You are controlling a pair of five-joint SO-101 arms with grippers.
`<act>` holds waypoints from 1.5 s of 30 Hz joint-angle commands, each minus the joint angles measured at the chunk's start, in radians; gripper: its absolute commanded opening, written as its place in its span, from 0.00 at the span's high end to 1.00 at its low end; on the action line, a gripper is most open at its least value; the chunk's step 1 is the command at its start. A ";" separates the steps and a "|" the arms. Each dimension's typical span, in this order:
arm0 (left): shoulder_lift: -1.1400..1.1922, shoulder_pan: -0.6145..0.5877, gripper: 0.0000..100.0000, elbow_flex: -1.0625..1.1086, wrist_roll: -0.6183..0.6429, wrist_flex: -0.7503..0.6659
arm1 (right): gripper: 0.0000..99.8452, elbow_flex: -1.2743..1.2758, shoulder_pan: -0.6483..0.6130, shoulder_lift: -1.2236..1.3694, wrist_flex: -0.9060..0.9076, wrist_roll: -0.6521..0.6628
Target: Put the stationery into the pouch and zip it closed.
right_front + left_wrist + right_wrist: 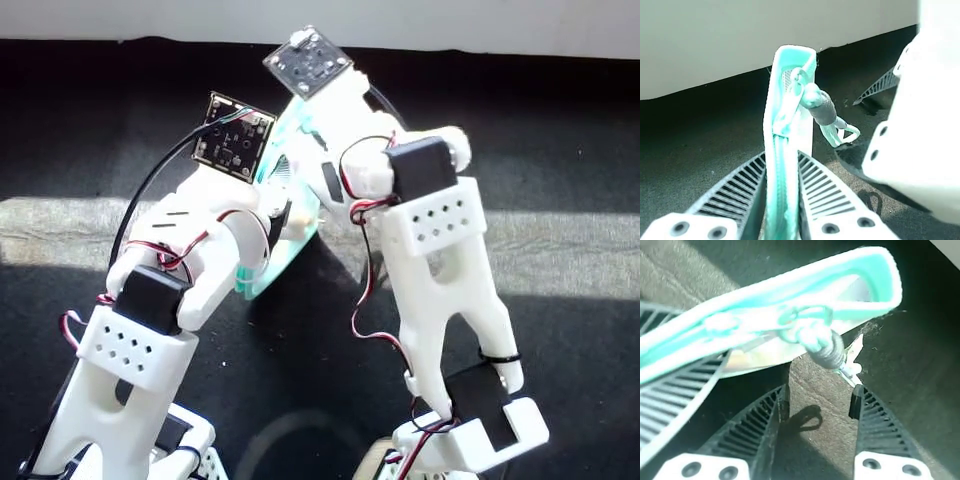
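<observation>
A teal zip pouch (262,270) stands on edge above the dark table, between the two arms. My left gripper (781,154) is shut on the pouch (786,75), clamping its zipped rim between both ribbed fingers. The zip pull (822,107), a grey bead with a teal cord loop, hangs off the rim near the pouch's end. My right gripper (819,397) stands open just below the zip pull (826,347), whose tip sits close to one fingertip (857,395) with nothing clamped. The pouch (790,305) runs across above these fingers. No loose stationery shows.
A dark cloth (560,130) covers the table, crossed by a sunlit band (60,230). A white wall (500,20) runs along the far edge. The right arm's white body (920,125) is close beside the left gripper.
</observation>
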 commanded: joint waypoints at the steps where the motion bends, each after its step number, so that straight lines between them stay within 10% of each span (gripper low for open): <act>1: -0.004 -0.007 0.99 -0.050 -0.006 0.005 | 0.79 0.058 -0.013 -0.044 -0.136 -0.166; 17: -0.004 -0.005 0.99 -0.050 -0.054 0.057 | 0.73 0.148 -0.036 0.010 -0.311 0.092; 24: -0.004 -0.007 0.99 -0.050 -0.061 0.058 | 1.00 0.143 -0.036 0.002 -0.360 0.091; 45: -0.004 -0.007 0.99 -0.050 -0.063 0.058 | 0.94 0.255 -0.041 -0.197 -0.366 0.091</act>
